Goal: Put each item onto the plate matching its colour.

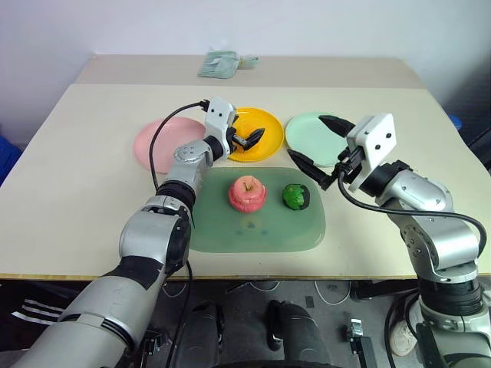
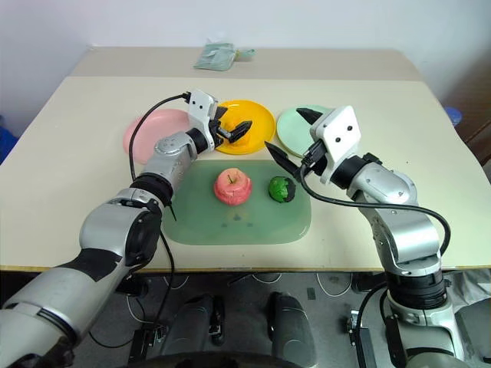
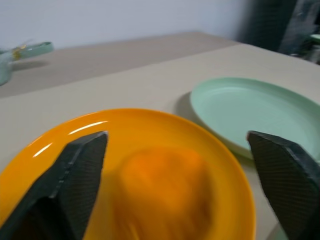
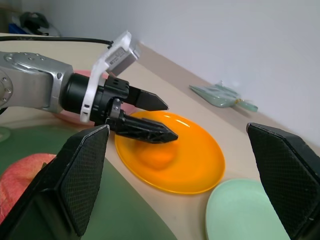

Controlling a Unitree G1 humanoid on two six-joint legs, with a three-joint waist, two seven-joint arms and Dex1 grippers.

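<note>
Here, your left gripper (image 1: 249, 139) hangs over the yellow plate (image 1: 265, 125), fingers spread apart with nothing between them. The orange-yellow fruit (image 4: 156, 157) lies on that plate just under the finger tips; in the left wrist view it is blurred, so whether it is touching a finger cannot be told.

Your right gripper (image 1: 316, 150) is held above the near edge of the mint green plate (image 1: 307, 130) and the far right corner of the green board (image 1: 261, 230), jaws wide open and empty.

The pink-red apple (image 1: 247, 192) sits upright, stem up, on the green board, near its middle. The dark green fruit (image 1: 296, 196) rests on the same board just to the right of the apple, apart from it. Neither is on a plate yet.

The pink plate (image 1: 157, 142) lies at the left of the row, partly hidden behind your left forearm. Yellow is in the middle and mint green at the right, the three close beside one another on the beige table (image 1: 69, 192).

A pale green packet (image 1: 221, 63) lies at the far edge of the table, well apart from the plates. Any print on it is too small to read, and you have no legible brand, label or writing elsewhere on the plates, board or fruits.
</note>
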